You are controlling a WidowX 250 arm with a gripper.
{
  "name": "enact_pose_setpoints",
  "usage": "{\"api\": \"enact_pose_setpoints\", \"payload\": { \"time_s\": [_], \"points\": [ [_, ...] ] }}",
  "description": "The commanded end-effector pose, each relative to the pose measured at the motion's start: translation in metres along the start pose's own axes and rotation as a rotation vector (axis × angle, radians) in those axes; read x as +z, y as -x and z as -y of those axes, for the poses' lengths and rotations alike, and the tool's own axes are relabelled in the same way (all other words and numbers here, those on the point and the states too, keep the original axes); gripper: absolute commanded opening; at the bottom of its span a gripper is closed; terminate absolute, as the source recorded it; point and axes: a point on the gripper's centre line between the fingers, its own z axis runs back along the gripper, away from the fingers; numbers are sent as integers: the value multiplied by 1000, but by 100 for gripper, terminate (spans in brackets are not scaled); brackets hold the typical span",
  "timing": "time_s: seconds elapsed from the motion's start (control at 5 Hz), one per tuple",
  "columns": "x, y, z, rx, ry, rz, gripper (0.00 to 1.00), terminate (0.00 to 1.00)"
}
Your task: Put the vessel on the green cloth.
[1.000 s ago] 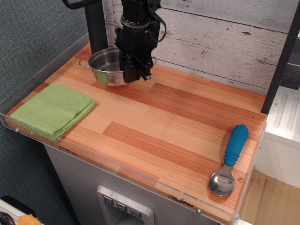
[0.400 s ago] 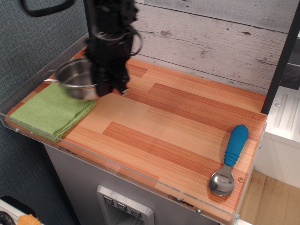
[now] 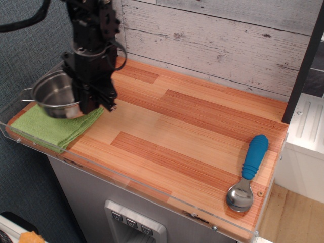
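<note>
The vessel (image 3: pixel 53 96), a small shiny steel pot with thin wire loop handles, hangs in the air over the green cloth (image 3: pixel 43 127) at the table's left end. My gripper (image 3: pixel 91 104) is shut on the pot's right rim and holds it just above the cloth. The arm hides the right part of the pot and part of the cloth. The light green folded cloth lies flat near the front left corner.
A blue-handled metal spoon (image 3: pixel 248 172) lies near the front right corner. A clear acrylic rim (image 3: pixel 126 177) runs along the table's front and left edges. A white plank wall (image 3: pixel 217 45) stands behind the wooden table top.
The gripper has carried the pot from the back left of the table forward and left. The pot is now above the green cloth.
</note>
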Motion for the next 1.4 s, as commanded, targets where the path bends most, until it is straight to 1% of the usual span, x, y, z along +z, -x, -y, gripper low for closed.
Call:
{"api": "enact_pose_setpoints", "payload": {
  "time_s": [0.0,0.2,0.4,0.6,0.8,1.0,1.2],
  "points": [
    [-10,10,-9,52,-32,-3,0,0],
    [-15,19,-12,69,-42,-31,0,0],
    [-21,29,-19,97,-26,-53,0,0],
    [-27,29,-20,94,-4,-58,0,0],
    [-24,28,-22,91,43,-30,100,0],
    [-15,25,-25,113,40,-15,100,0],
    [2,18,-25,102,23,12,100,0]
  ]
}}
